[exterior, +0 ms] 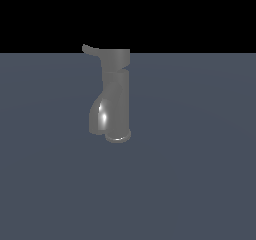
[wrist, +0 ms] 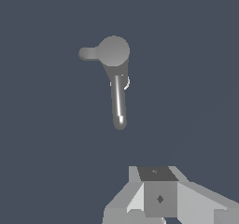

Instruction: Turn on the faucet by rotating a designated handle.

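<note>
**benchbot_dan:** So where's everything sitting right now?

**servo_kat:** The faucet point(exterior: 116, 96) stands alone on a flat blue-grey surface point(exterior: 200, 184), about mid-scene, a bit toward the exterior view's left. The handle point(exterior: 91, 49) pokes out sideways from the wide cap on top, toward the exterior view's left. The thick spout point(exterior: 100, 118) curves down lower on that same side, so don't mix them up. The arm doesn't show in the exterior view at all.

**benchbot_dan:** And the claw?

**servo_kat:** The gripper's fingers show at the edge of the wrist view, well apart from the faucet. The fingers are in frame, but I can't tell if it's open or closed.

**benchbot_dan:** How will it handle?

**servo_kat:** My guess: rigid glossy metal, probably slippery. It's a thin lever, so push or pinch near the tip point(wrist: 84, 53) for leverage. Nothing else is around; the only thing I'd watch is the spout below.
</note>
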Robot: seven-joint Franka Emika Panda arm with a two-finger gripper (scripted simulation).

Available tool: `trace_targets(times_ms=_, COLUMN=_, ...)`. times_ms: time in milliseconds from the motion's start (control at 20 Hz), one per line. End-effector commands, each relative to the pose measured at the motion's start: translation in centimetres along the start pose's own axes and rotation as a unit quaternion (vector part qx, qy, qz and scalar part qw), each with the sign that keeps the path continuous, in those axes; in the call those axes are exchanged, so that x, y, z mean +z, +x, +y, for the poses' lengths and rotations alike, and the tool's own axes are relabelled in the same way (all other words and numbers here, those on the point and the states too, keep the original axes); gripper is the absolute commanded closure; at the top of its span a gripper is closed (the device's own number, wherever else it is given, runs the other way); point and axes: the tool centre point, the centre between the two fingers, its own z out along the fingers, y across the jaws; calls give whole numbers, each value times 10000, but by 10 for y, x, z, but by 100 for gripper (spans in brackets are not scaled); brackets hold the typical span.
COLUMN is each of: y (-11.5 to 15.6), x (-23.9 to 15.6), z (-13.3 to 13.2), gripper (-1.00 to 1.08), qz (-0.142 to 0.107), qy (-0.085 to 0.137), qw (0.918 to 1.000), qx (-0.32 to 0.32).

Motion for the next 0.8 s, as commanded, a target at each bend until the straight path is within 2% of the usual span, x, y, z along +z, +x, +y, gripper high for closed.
trace_targets(times_ms=0, y=8, x=3, z=-2, gripper=108, qz=-13, qy=-19, qw=9998, qx=210)
trace_targets(times_ms=350, y=36, x=16, z=-10, gripper=108, qz=-51, qy=-91, qw=9952, qx=975)
trace_targets(times_ms=750, y=70, x=35, z=-22, gripper=108, qz=-83, qy=-176, qw=9818, qx=1887)
